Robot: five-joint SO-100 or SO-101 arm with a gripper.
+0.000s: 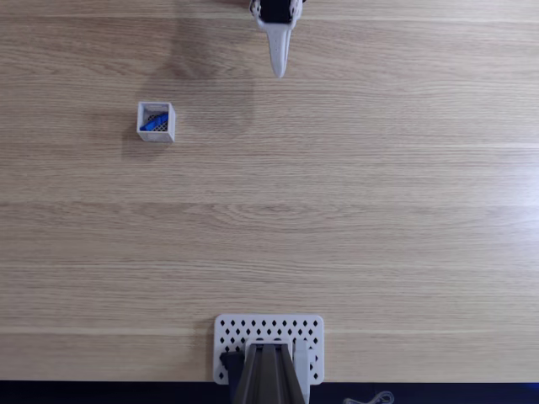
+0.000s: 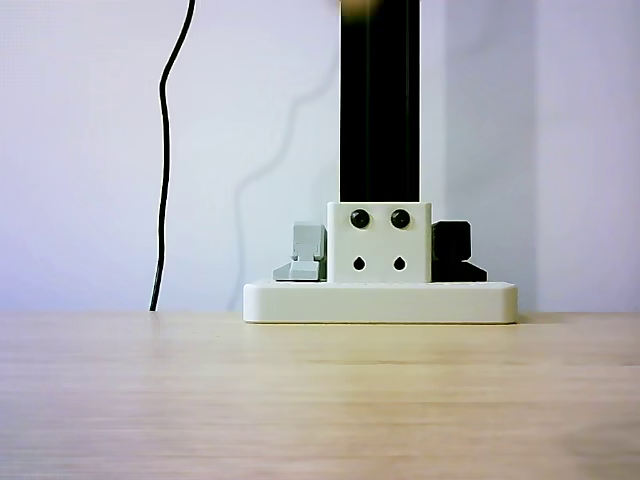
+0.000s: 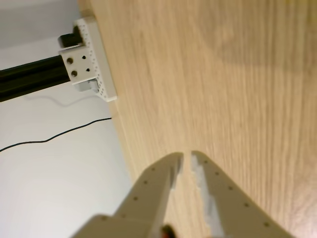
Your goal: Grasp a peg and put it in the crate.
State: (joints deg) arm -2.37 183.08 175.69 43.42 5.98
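- In the wrist view, the cream-white two-finger gripper (image 3: 186, 158) has its tips drawn almost together with a thin slit between them; the claw is clenched on nothing, hanging above bare, pale wood-grain table (image 3: 237, 89).
- In the fixed view the same gripper (image 1: 279, 71) points down from the top edge, well apart from the tiny white square open-topped crate (image 1: 157, 121) lying to its lower left.
- The small bright blue clothespin peg (image 1: 154, 124) lies inside that crate, tilted across the dark mesh bottom, so the placing looks done (judging only from how things lie).
- What remains, as I read it, is a clean withdrawal: lift the arm high and straight back, with no sweep towards the crate's side, since such a light box would slide or tip at a nudge.
- Farther off, the white perforated base plate with diamond holes (image 1: 269, 334) sits at the table's far edge from the arm, carrying a black upright post (image 2: 379, 100); a thin black cable (image 2: 165, 150) hangs against the wall behind.
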